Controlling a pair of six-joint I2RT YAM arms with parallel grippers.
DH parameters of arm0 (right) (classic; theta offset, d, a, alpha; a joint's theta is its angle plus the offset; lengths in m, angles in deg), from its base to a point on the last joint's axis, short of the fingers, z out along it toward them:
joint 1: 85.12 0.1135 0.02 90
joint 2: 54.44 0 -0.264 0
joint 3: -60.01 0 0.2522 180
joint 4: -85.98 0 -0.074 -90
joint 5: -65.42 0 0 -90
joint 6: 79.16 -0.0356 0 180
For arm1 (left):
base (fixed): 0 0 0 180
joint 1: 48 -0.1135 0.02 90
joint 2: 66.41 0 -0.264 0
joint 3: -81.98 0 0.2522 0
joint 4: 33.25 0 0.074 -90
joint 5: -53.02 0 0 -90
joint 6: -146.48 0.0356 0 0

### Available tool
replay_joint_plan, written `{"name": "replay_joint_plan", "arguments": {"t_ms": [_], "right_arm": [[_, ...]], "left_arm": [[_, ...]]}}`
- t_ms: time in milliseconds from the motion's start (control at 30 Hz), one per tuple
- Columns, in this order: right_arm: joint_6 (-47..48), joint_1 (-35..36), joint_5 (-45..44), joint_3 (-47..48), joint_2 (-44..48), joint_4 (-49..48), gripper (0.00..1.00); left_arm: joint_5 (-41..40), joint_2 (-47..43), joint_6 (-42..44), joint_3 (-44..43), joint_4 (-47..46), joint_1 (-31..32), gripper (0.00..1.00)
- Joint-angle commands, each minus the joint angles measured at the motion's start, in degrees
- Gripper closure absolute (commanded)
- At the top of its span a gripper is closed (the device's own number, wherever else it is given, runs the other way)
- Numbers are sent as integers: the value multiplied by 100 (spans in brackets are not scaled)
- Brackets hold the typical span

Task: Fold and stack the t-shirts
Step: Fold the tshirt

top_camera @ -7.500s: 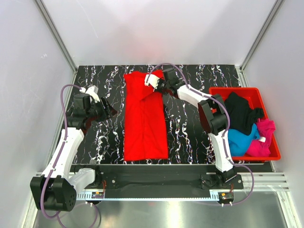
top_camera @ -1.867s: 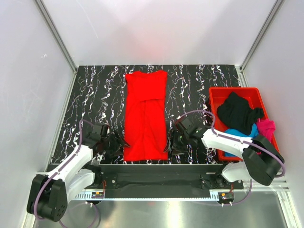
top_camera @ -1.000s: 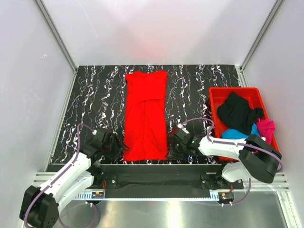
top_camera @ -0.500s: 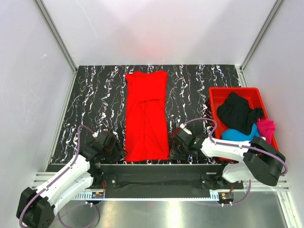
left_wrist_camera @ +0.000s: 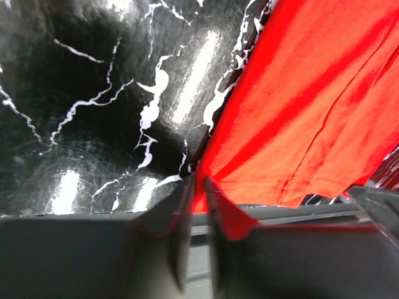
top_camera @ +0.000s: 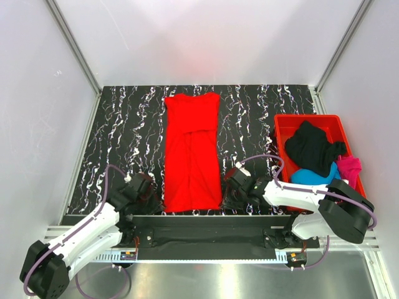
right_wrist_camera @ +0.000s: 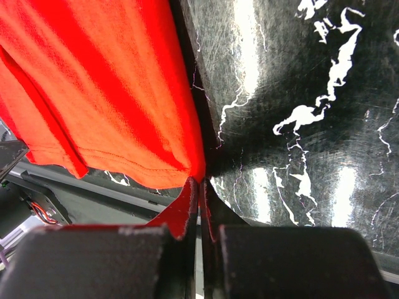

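Marbled table (top_camera: 124, 124), red bin (top_camera: 305, 117) rightward: left end effector (left_wrist_camera: 198, 187) and right end effector (right_wrist_camera: 201, 185) clamp near corners of red t-shirt (top_camera: 190, 143).

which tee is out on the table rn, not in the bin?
The red t-shirt: it lies spread flat, lengthwise on the table. The black t-shirt, blue t-shirt and pink t-shirt are bunched together in the red bin.

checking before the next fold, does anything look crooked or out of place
Nothing stands out: the red shirt lies flat and straight, left claw and right claw pinching its near corners.
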Motion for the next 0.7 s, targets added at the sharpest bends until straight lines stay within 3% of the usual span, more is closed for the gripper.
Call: {"name": "replay_joint_plan", "arguments": {"t_ms": [0, 33, 233, 433, 667], "right_arm": [[49, 70, -213, 88, 46, -58, 100], [93, 87, -213, 114, 46, -14, 100], [348, 105, -239, 387, 222, 522, 100], [524, 122, -345, 554, 424, 1006, 100], [638, 263, -432, 799, 468, 1436, 100]], "left_arm": [[21, 39, 172, 11, -90, 34, 92], [4, 12, 225, -86, 85, 34, 100], [-164, -383, 393, -771, 683, 34, 100], [275, -559, 244, -553, 439, 42, 100], [232, -594, 349, -553, 614, 42, 100]]}}
